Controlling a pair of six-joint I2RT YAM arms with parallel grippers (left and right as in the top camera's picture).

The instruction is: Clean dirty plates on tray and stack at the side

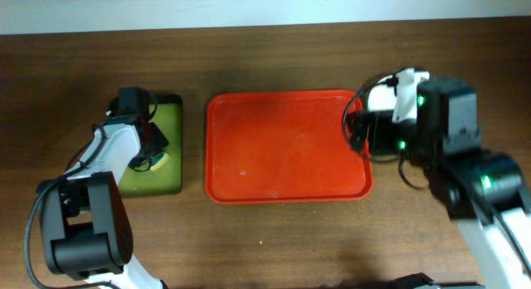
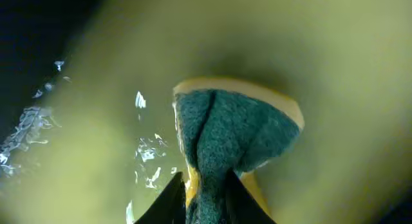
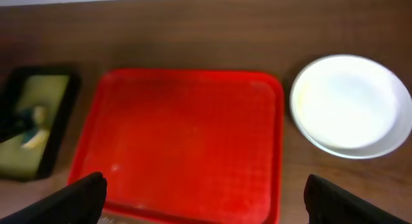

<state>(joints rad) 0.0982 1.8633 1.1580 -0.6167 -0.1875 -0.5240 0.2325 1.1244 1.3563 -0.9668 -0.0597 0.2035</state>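
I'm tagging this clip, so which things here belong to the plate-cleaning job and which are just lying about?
Job: red tray, bare; plates stacked beside it; sponge, pinched in the left gripper.
Lying about: olive-green tray below the sponge; wooden table.

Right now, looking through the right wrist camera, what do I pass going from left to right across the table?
olive-green tray → red tray → plates, stacked on the table just past the red tray's right rim.
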